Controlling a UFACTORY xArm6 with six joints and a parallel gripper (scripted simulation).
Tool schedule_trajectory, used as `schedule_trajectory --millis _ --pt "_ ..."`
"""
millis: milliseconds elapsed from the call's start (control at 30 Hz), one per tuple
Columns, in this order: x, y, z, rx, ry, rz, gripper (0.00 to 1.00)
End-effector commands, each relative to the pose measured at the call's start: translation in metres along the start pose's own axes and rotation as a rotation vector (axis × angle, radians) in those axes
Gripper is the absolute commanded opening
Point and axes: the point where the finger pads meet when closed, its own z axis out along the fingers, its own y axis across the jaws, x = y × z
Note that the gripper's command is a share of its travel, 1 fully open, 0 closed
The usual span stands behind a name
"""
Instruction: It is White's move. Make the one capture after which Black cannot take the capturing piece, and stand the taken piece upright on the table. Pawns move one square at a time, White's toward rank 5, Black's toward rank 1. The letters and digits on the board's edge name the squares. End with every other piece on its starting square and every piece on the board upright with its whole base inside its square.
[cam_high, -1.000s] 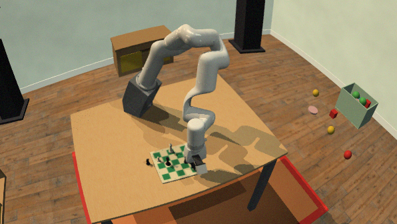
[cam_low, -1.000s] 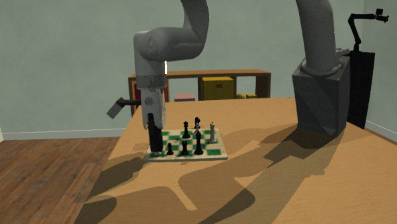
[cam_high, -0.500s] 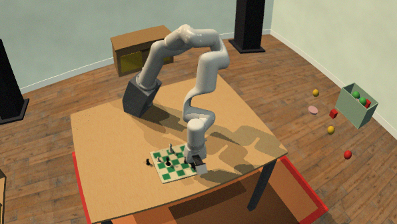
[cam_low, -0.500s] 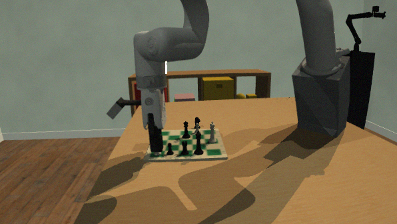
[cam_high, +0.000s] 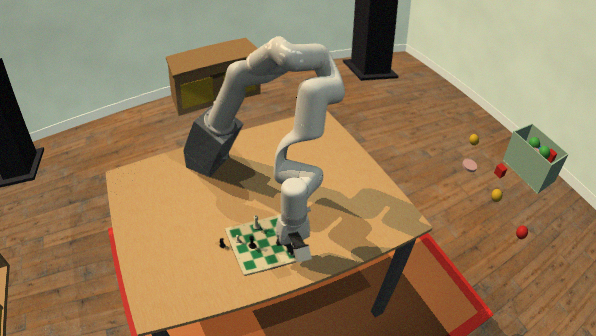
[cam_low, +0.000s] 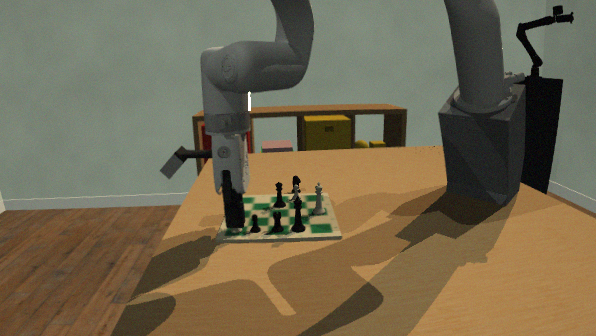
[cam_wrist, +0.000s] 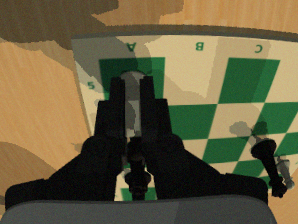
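Green-and-cream chessboard (cam_high: 270, 259) sat near the front edge of the wooden table (cam_high: 165, 235), file letters A, B, C readable on its rim in the wrist view. xArm gripper (cam_low: 233, 220) was down at the board's A-file corner, fingers vertical and nearly touching the surface. Fingers were pinched on a small pale chess piece (cam_wrist: 135, 104), grey-white between the black fingertips in the wrist view; piece type not resolvable, mostly hidden by the fingers. It was over a green square next to the A label, and I couldn't tell if its base was on the board or just off it.

Exterior view: three black pieces in the row nearest that camera, a short black pawn (cam_low: 255, 224) just beside the gripper, a mid-height black piece (cam_low: 276, 222), and a taller black piece (cam_low: 298, 216). Behind them another black piece (cam_low: 279, 195) and a white piece (cam_low: 318, 199) at the far right side of the board. One more dark piece and a small pale one overlapped behind these, too blurred to sort out.

Top view: one black piece (cam_high: 221, 243) stood upright on the table, just off the board's left edge, apart from the board.

Arm base block (cam_high: 200, 150) was at the middle of the table's far edge, well apart from the board.
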Motion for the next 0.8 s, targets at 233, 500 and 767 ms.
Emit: schedule_trajectory --millis 233,500,767 --pt "0.0015 -0.0003 -0.0010 0.000 0.003 0.000 0.00" --pt "0.0015 -0.0003 -0.0010 0.000 0.003 0.000 0.22" --pt "0.0015 -0.0003 -0.0010 0.000 0.003 0.000 0.37"
